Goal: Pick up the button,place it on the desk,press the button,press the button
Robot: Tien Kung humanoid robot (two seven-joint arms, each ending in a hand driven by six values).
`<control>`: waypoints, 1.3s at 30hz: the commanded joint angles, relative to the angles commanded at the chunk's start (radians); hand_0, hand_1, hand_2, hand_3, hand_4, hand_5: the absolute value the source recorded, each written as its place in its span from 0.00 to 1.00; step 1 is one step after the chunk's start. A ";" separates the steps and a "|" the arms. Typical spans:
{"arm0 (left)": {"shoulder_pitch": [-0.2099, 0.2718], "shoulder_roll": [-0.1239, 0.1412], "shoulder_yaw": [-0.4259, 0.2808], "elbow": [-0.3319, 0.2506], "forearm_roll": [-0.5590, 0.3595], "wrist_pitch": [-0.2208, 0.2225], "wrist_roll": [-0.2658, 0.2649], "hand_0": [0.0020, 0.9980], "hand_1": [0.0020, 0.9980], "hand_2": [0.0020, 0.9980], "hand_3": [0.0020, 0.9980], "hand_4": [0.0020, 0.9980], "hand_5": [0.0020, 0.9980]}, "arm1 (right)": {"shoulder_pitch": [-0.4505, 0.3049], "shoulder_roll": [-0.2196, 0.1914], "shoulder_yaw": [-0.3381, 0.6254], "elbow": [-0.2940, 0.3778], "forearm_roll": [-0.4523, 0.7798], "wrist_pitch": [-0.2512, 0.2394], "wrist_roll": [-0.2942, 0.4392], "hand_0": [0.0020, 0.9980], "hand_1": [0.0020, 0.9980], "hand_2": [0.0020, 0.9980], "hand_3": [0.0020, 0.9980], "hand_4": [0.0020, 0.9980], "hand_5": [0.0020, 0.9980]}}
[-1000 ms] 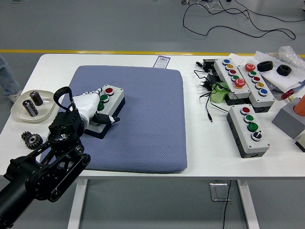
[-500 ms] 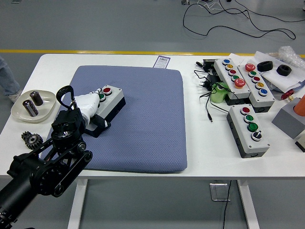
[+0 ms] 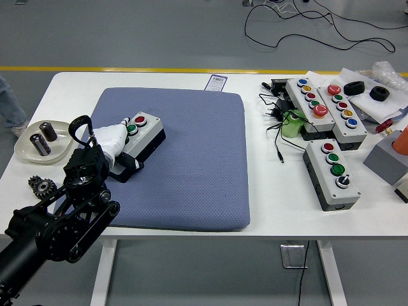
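one robot hand [image 3: 113, 141] in play, the left: you're gripping the button box [image 3: 137, 138] over the blue mat's [image 3: 191, 159] left side. its long axis is running up-right, away from the wrist. bare table [image 3: 70, 95] is lying just left.

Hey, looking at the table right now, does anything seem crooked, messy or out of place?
Mildly. The button box under the left hand sits askew on the blue mat, its near end hidden by the hand. On the right, loose black cables tangle between the other button boxes. Nothing looks spilled or broken.
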 joint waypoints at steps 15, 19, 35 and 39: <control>-0.005 0.061 0.027 -0.071 0.000 0.087 -0.038 0.03 0.14 0.13 0.56 0.82 0.00 | 0.000 0.001 0.000 0.000 0.001 -0.001 -0.002 0.66 0.65 0.70 0.61 0.46 0.33; -0.015 0.114 0.065 -0.079 0.000 0.097 -0.138 0.03 0.14 0.13 0.56 0.82 0.00 | 0.001 0.001 0.002 0.000 0.003 -0.002 -0.003 0.66 0.65 0.70 0.61 0.46 0.33; -0.019 0.267 0.169 -0.063 -0.047 0.108 -0.589 0.02 0.08 0.10 0.43 0.81 0.00 | -0.006 0.005 0.006 0.000 -0.007 -0.003 -0.010 0.66 0.65 0.70 0.61 0.46 0.33; -0.015 0.294 0.174 -0.064 -0.099 0.104 -0.691 0.02 0.09 0.10 0.43 0.81 0.00 | -0.008 0.005 0.004 0.000 -0.004 -0.004 -0.010 0.66 0.65 0.70 0.61 0.46 0.33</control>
